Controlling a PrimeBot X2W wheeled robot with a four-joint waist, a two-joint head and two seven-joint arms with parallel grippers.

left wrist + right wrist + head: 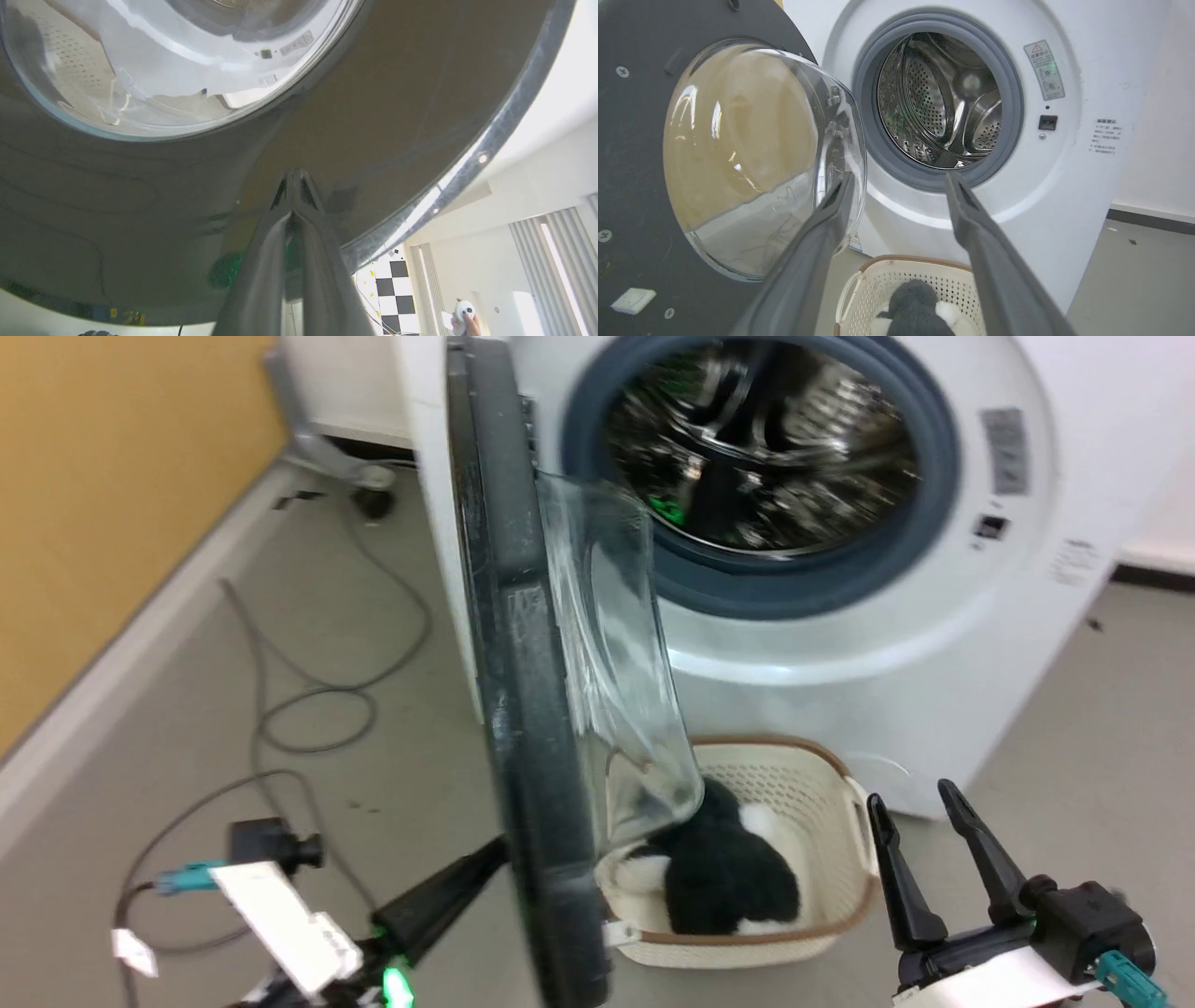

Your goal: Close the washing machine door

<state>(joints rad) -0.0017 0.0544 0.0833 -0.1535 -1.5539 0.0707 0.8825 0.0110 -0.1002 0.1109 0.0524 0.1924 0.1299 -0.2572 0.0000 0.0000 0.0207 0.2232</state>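
Push-to-close step, judged midway: washing machine door [523,709] half open, outer rim against tips of left gripper [293,177], jaws pressed together, empty; right gripper [900,179] free, jaws wide, door's inner face to their left; next, likely, steady push toward drum [761,443] until latched.

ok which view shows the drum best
Right wrist view: the drum is sharp, nearly face-on, perforations clear. The head view shows it blurred, beside the edge-on washing machine door. The left wrist view faces the door; at most a sliver through its glass.
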